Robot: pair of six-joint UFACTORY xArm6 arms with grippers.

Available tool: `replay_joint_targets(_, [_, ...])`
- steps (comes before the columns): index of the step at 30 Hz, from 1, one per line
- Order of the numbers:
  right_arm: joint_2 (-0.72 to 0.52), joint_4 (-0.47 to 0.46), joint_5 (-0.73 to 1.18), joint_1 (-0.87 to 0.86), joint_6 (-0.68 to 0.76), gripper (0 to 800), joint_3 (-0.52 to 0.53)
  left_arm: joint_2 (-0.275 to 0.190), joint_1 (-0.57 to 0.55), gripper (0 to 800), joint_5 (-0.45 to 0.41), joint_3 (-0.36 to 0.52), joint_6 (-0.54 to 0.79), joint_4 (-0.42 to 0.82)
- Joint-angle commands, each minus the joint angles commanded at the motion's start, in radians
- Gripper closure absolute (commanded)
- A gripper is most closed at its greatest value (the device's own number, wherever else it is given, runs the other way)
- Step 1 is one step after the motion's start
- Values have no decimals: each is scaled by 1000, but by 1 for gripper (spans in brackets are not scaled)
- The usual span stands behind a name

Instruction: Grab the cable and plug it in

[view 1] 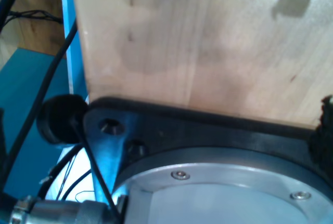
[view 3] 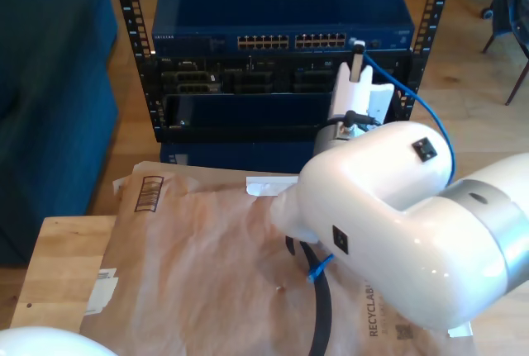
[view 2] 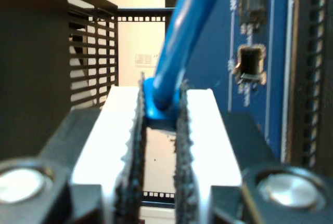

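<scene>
— Two serrated pads (view 2: 136, 130) are seen clamped on what, at my second gripper (view 2: 158, 115)?

— The blue plug end of the cable (view 2: 179, 47) is pinched between them; the end effector is closed on it, with the bright blue Ethernet cable rising out from between the white fingers (view 2: 208, 125).

— Where is that end effector placed?

— It is held up close to the network switch (view 3: 281, 9), whose blue face is seen just beyond the fingers in the second wrist view, with an empty port (view 2: 251, 64) beside the cable. In the exterior view the end effector (view 3: 357, 63) is seen at the exterior view's right end of the switch's port row, and the cable (view 3: 426, 108) loops away from it toward the exterior view's right.

— And my first gripper?

— Its state cannot be told; a black mounting plate (view 1: 171, 125) and a metal flange (view 1: 218, 193) are shown by the first wrist view, above the wooden counter (view 1: 208, 37).

— What lies further out?

— The switch is mounted in a black rack (view 3: 132, 42). Brown packing paper (view 3: 198, 265) is spread over the counter (view 3: 58, 265), and a thick dark robot cable (view 3: 321, 306) is laid across it.
</scene>
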Motion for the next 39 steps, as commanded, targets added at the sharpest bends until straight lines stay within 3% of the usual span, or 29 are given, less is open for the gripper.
replay_joint_targets(12, [34,101,-15,35,-98,800,-48,0,0,0,0,0,0,0])
replay_joint_targets(18, [48,117,-25,40,-114,800,-63,0,0,0,0,0,0,0])
replay_joint_targets(25, [121,127,-23,52,-147,800,-195,0,0,0,0,0,0,0])
replay_joint_targets(39, [146,130,-21,54,-147,800,-216,0,0,0,0,0,0,0])
